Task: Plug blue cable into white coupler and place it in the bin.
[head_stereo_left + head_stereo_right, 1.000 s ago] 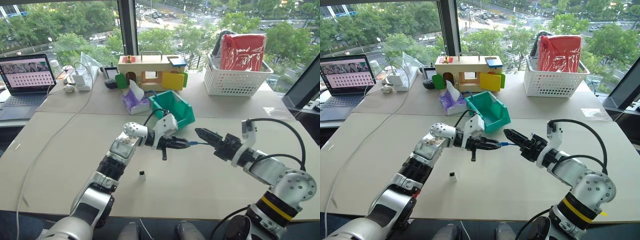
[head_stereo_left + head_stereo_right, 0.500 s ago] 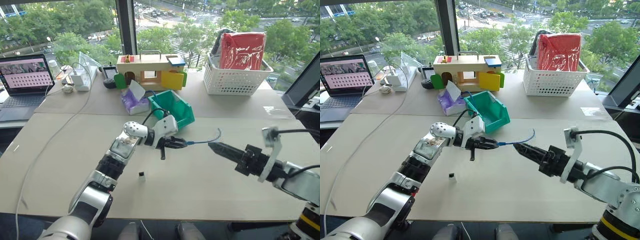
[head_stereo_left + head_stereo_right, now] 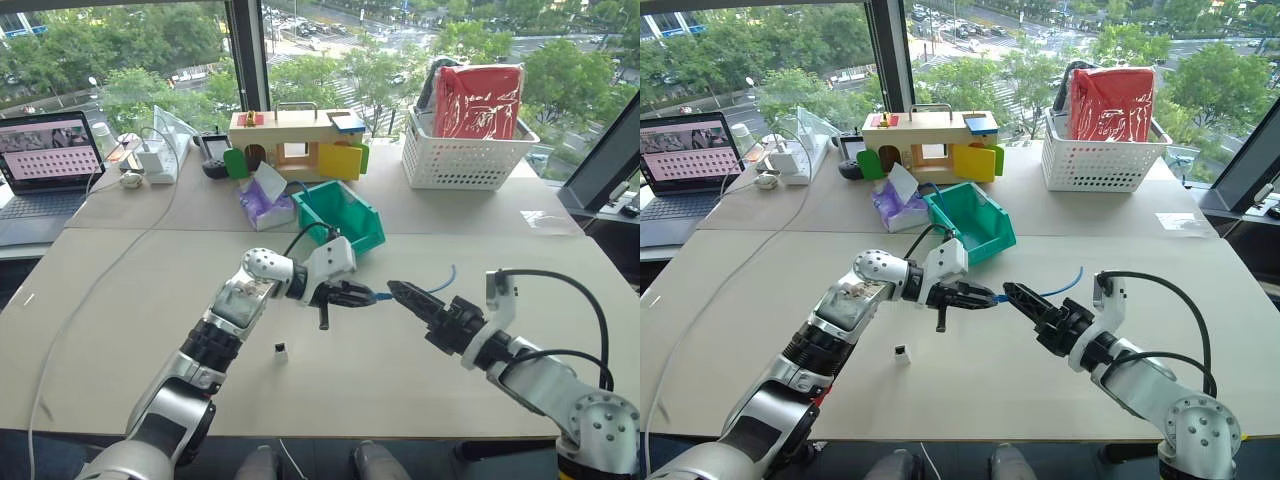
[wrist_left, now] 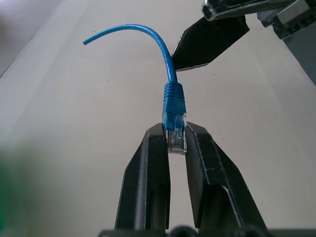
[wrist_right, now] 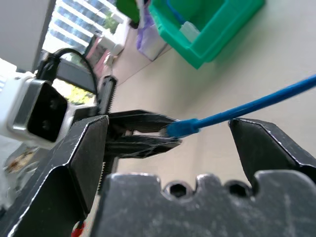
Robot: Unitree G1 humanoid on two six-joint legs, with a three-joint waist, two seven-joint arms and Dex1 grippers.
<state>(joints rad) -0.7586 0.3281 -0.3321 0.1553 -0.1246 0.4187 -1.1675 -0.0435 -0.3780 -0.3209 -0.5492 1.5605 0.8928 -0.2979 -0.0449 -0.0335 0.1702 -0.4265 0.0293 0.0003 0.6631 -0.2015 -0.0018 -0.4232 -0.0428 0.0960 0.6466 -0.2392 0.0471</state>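
While the left gripper (image 4: pixel 176 140) pinches the plug of the blue cable (image 4: pixel 174 106), the right gripper (image 5: pixel 173 148) stands wide open around the cord

Above the table (image 3: pixel 140 300), the left fingers are clamped on the clear plug end, and the cord runs out past the right gripper's spread fingers, one on each side without touching it, then curls upward to a free tip. The white coupler (image 3: pixel 283 351) sits alone on the tabletop, below the left forearm and well apart from both grippers. The bin (image 3: pixel 360 222), teal-green, rests farther back on the table behind the left gripper, beside a purple tissue pack (image 3: pixel 262 205), with a white lattice basket (image 3: pixel 465 160) off to the right
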